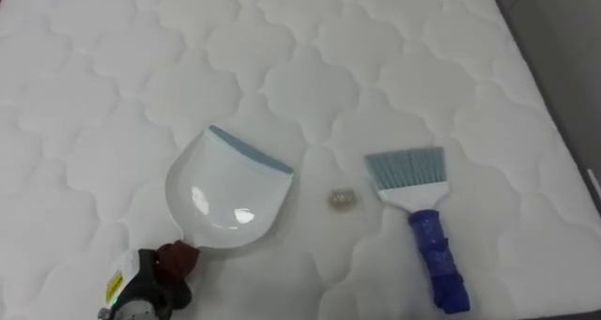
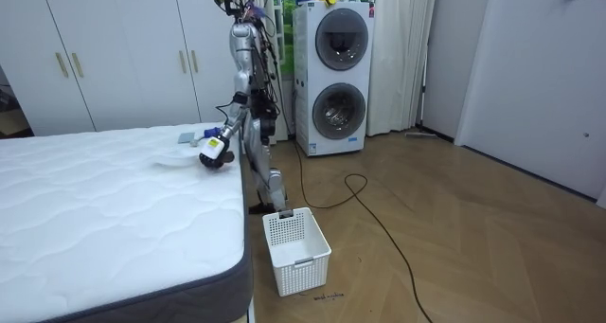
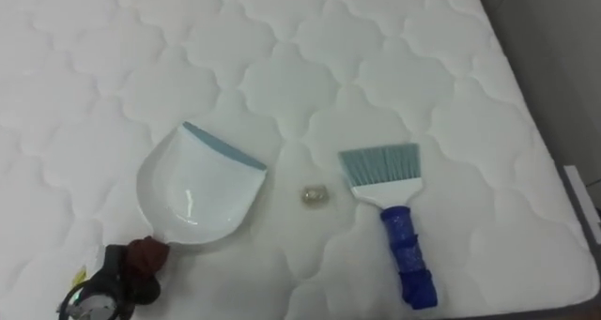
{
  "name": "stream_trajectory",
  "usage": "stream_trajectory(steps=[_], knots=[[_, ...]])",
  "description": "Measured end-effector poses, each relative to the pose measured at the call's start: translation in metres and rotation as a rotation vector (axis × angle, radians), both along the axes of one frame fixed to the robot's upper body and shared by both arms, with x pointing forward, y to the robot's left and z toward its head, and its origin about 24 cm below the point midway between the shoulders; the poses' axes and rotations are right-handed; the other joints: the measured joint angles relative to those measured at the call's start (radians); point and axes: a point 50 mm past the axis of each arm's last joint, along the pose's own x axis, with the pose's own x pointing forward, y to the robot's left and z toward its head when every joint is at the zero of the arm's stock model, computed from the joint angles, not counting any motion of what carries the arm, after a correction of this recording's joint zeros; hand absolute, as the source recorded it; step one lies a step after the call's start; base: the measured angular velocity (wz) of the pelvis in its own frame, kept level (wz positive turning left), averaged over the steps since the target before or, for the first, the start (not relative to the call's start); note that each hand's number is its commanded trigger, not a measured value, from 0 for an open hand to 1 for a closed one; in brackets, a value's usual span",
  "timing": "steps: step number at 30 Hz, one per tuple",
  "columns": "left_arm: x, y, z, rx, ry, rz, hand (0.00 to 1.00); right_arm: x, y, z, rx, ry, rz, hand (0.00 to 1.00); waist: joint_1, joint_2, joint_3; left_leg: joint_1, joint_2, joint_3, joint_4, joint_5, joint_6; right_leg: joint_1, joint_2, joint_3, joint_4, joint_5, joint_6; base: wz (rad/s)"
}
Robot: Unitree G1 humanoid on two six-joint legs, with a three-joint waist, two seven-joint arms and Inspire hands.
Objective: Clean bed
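Observation:
A white dustpan [image 1: 230,193] with a blue-grey lip lies on the white quilted mattress [image 1: 282,57], its mouth towards the right. My left hand [image 1: 150,287] comes in at the lower left, its fingers curled round the dustpan's reddish-brown handle [image 1: 178,257]. A small crumpled scrap of litter [image 1: 342,199] lies just right of the pan's lip. Further right, a hand brush [image 1: 423,217] with pale blue bristles and a dark blue handle rests flat and untouched, bristles pointing away from me. In the room view I stand at the bed's side, left hand [image 2: 214,151] over the mattress.
The mattress edge [image 1: 563,123] runs along the right, with floor beyond it. A white laundry basket [image 2: 295,249] stands on the wooden floor beside the bed. Stacked washing machines [image 2: 331,77] and white wardrobes [image 2: 95,48] line the far wall.

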Motion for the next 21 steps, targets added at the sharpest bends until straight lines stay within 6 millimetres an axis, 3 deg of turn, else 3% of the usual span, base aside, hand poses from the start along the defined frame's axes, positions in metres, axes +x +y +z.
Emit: stream_trajectory(steps=[8, 16, 21], knots=[[-0.002, 0.006, 0.007, 0.075, -0.035, -0.111, 1.00, -0.010, -0.024, 0.005, -0.016, -0.038, -0.211, 0.00, -0.005, 0.006, 0.0032, 0.033, 0.005, 0.025, -0.017, -0.001, -0.002, 0.002, 0.003, 0.010, 0.030, -0.014, -0.006, -0.04], [-0.012, 0.014, 0.008, 0.077, -0.017, -0.135, 1.00, 0.001, -0.039, 0.012, 0.035, -0.190, -0.615, 0.00, -0.017, 0.006, 0.0061, 0.045, 0.003, 0.026, -0.021, -0.003, -0.004, 0.002, 0.003, 0.025, 0.054, -0.023, -0.007, -0.03], [-0.017, 0.013, 0.007, 0.061, -0.005, -0.142, 1.00, 0.022, -0.052, 0.025, 0.018, -0.347, -0.807, 0.00, -0.035, 0.011, 0.0073, 0.058, 0.000, 0.031, -0.017, -0.015, -0.004, -0.002, 0.001, 0.031, 0.090, -0.048, -0.004, -0.03]])
